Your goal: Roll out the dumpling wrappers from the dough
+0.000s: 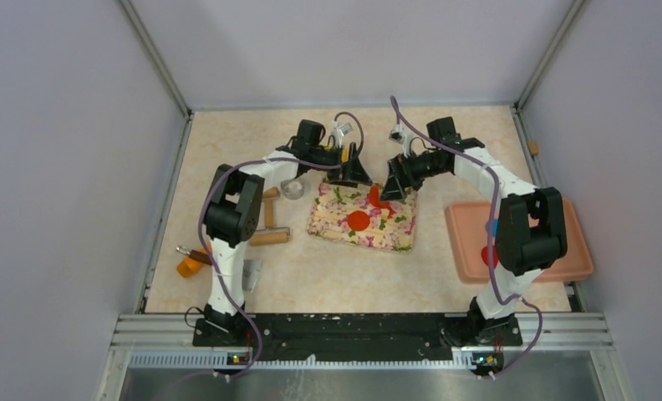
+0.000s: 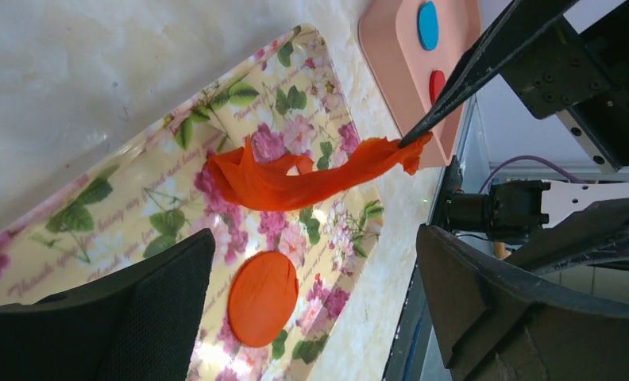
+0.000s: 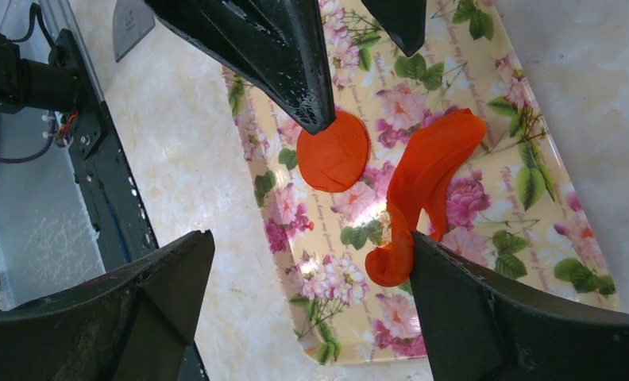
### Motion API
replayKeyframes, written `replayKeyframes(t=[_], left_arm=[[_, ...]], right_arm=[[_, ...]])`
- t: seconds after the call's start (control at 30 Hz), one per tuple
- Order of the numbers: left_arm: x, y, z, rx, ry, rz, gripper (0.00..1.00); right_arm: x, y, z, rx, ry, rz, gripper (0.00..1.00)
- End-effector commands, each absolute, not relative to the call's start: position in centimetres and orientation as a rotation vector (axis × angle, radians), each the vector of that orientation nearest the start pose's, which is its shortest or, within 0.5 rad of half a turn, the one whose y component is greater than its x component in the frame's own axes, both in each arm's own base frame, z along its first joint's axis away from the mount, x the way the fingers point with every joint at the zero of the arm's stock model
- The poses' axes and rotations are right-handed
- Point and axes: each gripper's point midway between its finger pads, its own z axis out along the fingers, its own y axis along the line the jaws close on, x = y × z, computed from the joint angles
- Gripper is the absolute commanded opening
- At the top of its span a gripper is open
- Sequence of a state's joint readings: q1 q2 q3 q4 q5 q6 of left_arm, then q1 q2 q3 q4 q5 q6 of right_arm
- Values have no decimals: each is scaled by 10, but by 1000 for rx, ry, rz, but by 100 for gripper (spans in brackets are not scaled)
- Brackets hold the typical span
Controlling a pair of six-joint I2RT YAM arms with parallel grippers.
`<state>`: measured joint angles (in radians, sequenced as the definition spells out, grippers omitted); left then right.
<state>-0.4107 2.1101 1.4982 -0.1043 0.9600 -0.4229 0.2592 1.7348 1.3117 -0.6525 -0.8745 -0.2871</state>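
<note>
The middle tray [image 1: 399, 236] sits at table centre. The dumpling wrapper [image 1: 359, 220] lies mid-tray, with the dough [image 1: 379, 198] at 1 o'clock from it. From this tray, the side tray [image 1: 465, 242] lies at 3 o'clock, the rolling pin [image 1: 269, 237] at 9 o'clock and the metal ring [image 1: 292, 189] at 10 o'clock.

The black two-finger left gripper [image 1: 357, 171] and black two-finger right gripper [image 1: 397, 185] slant inward, nearer level than straight down, facing each other, tips near but apart. Each has its jaws spread wide, wrists tilted inward
</note>
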Motion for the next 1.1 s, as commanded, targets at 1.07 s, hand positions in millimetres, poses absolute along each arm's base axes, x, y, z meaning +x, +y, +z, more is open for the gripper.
replayKeyframes(t=[1.07], left_arm=[[404,-410,84,429,2321,-1504,99]], right_arm=[[339,237,174,-917,2140,1106,93]])
